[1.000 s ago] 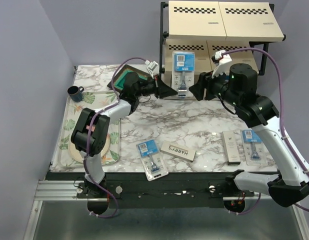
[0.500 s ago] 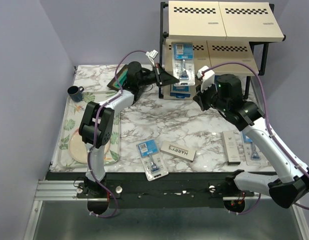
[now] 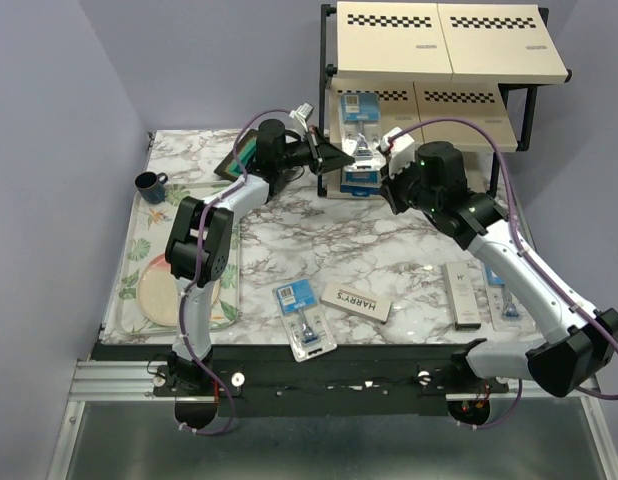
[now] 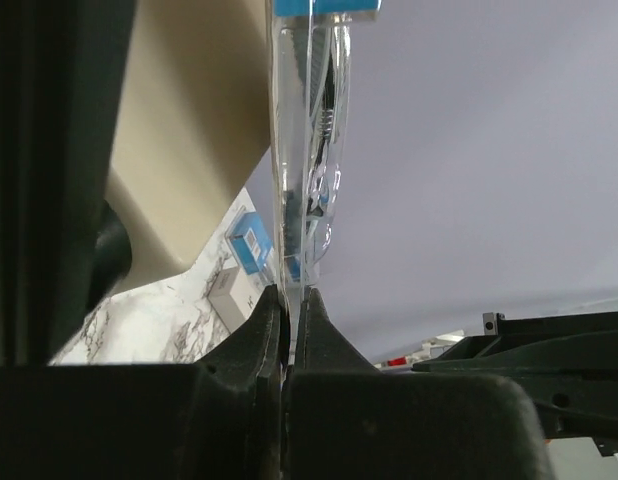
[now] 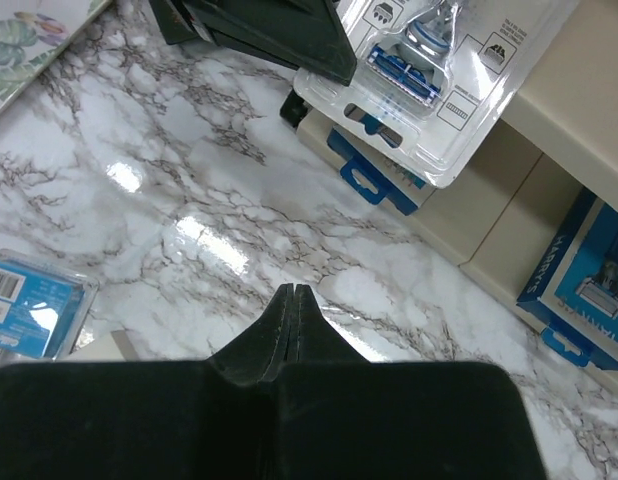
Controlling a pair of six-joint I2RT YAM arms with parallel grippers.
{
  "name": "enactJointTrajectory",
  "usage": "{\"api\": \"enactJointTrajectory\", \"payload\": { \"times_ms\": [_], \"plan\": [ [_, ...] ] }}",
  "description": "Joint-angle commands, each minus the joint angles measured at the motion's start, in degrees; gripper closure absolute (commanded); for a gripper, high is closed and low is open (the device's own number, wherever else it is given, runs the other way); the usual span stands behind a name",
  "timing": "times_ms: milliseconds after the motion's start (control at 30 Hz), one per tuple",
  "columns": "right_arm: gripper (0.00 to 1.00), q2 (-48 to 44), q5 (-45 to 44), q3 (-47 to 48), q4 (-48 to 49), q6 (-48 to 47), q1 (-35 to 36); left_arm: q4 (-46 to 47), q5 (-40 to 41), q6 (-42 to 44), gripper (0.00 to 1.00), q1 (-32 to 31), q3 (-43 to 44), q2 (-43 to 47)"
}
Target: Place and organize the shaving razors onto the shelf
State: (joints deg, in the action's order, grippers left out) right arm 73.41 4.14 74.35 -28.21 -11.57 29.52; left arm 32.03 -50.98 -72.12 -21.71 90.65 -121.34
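Note:
My left gripper (image 3: 347, 156) (image 4: 289, 296) is shut on the thin bottom edge of a clear blister pack (image 3: 358, 122) (image 4: 311, 150) (image 5: 441, 78) and holds it upright against the middle tier of the shelf (image 3: 449, 52) (image 5: 579, 85). Under it, a dark-blue box (image 3: 359, 181) (image 5: 381, 186) leans on the lowest tier; a second one (image 5: 589, 290) stands further right. My right gripper (image 3: 389, 191) (image 5: 296, 290) is shut and empty above the marble, just right of the held pack. On the table lie a blister pack (image 3: 304, 318), two white HARRY'S boxes (image 3: 357, 301) (image 3: 461, 294) and another blister pack (image 3: 509, 305).
A floral tray (image 3: 154, 235) with a plate (image 3: 159, 298) lies at the left, a dark cup (image 3: 149, 183) at its far end. A dark square frame with a green centre (image 3: 243, 153) sits behind the left arm. The shelf's black posts (image 3: 327, 90) stand close to both grippers.
The left gripper has moved the blister pack a little, still holding it up by the middle tier. The right gripper has shut and moved lower beside the pack.

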Motion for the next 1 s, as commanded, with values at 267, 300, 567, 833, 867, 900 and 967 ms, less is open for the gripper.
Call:
{"api": "enactJointTrajectory", "payload": {
  "times_ms": [267,300,567,833,867,900,967],
  "plan": [
    [0.99,2.0,-1.77,0.45,4.04,-0.2,-0.16,-3.82,0.45,-2.68,0.67,2.12,5.76,-2.15],
    [0.99,2.09,-1.77,0.45,4.12,-0.2,-0.16,-4.78,0.44,-2.16,0.65,2.2,6.11,-2.15],
    [0.99,2.62,-1.95,0.18,4.91,-0.2,-0.25,-5.31,1.32,-0.4,0.54,2.73,5.77,-0.57],
    [0.99,3.58,-1.77,1.24,5.0,-0.91,-0.16,-5.66,2.82,2.86,0.37,2.99,1.82,3.91],
    [0.99,3.67,-1.68,1.33,5.0,-0.91,-0.16,-6.01,2.9,3.29,0.34,3.26,0.42,4.44],
    [0.99,3.76,-1.68,1.33,5.09,-1.17,-0.16,-6.36,3.25,4.34,0.33,3.34,-0.55,5.66],
    [0.99,4.02,-1.51,1.42,5.27,-1.26,-0.16,-7.51,3.17,4.88,0.3,3.52,-3.44,6.64]
  ]
}}
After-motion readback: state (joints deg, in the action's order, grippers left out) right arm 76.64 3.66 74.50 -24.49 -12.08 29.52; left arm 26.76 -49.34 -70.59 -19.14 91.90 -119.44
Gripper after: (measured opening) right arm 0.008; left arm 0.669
